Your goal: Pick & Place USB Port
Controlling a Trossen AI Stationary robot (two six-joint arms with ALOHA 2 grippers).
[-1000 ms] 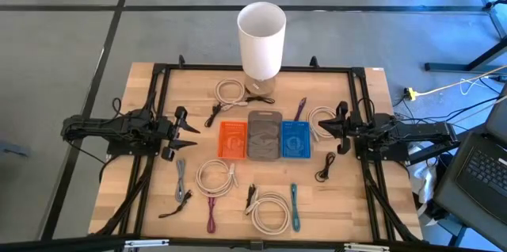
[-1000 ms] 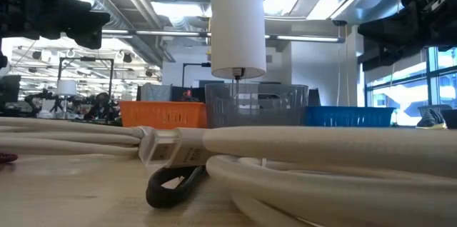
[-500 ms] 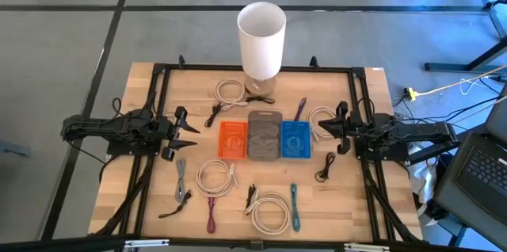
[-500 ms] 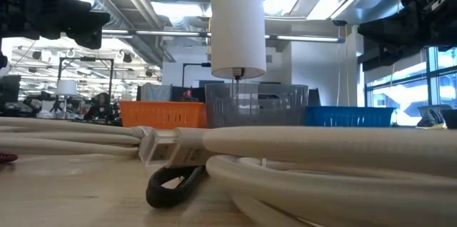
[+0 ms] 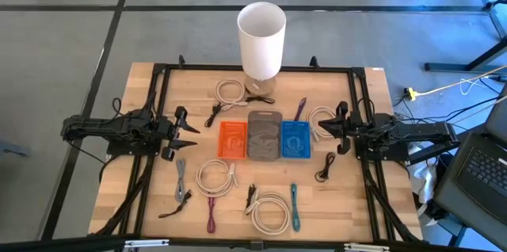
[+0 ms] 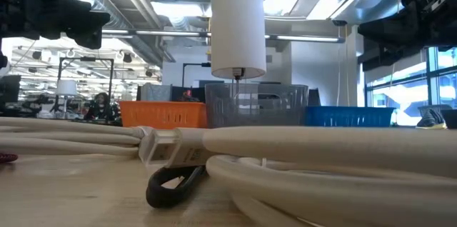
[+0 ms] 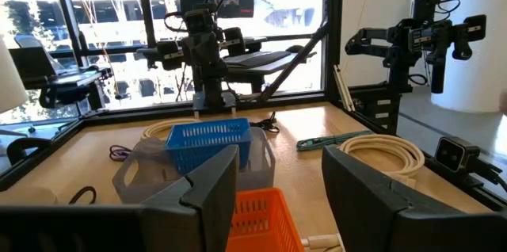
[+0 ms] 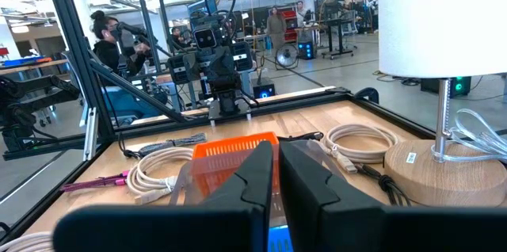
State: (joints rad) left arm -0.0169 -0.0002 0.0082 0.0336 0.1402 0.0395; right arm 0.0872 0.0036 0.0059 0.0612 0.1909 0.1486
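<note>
Both arms lie low at the frame's side edges. The left gripper (image 5: pixel 190 127) is partly open, empty; the right gripper (image 5: pixel 321 127) is nearly closed, empty. Between them sit orange (image 5: pixel 233 139), grey (image 5: pixel 264 135) and blue (image 5: pixel 296 139) baskets; USB cables (image 5: pixel 215 177) lie scattered over the worktop (image 5: pixel 150 196).

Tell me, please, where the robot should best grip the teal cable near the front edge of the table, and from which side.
The teal cable lies nearly straight and flat on the table, apart from the white coil beside it. Probably best: come straight down from above and pinch its middle, fingers across its width. The right gripper is nearer.
</note>
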